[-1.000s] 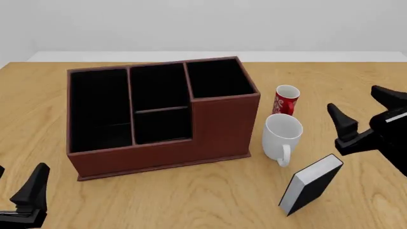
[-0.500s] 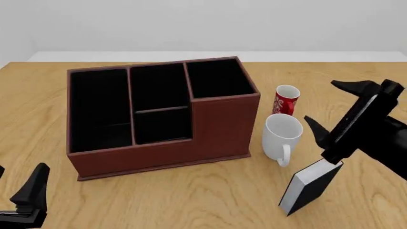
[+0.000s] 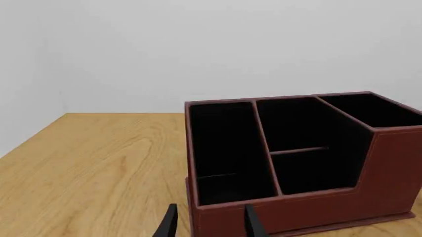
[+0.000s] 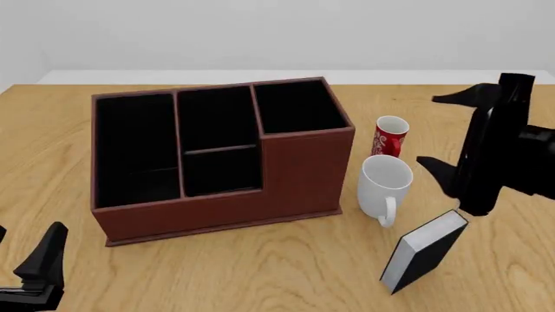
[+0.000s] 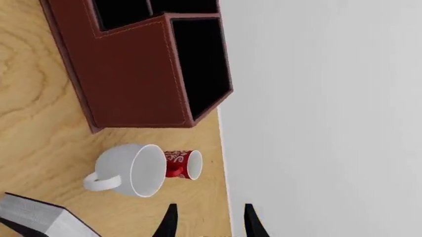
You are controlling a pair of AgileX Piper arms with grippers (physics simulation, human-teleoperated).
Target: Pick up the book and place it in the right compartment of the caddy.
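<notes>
The black-covered book (image 4: 425,250) with white page edges stands tilted on the table at the front right; its corner shows in the right wrist view as book (image 5: 36,217). My right gripper (image 4: 429,131) hovers open just above and behind it, turned so one finger is over the other, holding nothing. The reddish-brown caddy (image 4: 303,172) sits left of centre, with its right compartment (image 4: 295,107) at the back right. In the wrist views I also see the caddy (image 3: 297,202), the caddy (image 5: 132,74) and the right compartment (image 5: 201,59). My left gripper (image 4: 22,253) rests open near the front left edge.
A white mug (image 4: 384,185) stands between the caddy and the book, with a red mug (image 4: 390,135) just behind it. Both show in the right wrist view as white mug (image 5: 135,170) and red mug. The table's far edge meets a pale wall.
My right gripper has kept rolling and has risen a little, so its fingers now stand nearly one above the other. The book, mug and left arm have not moved.
</notes>
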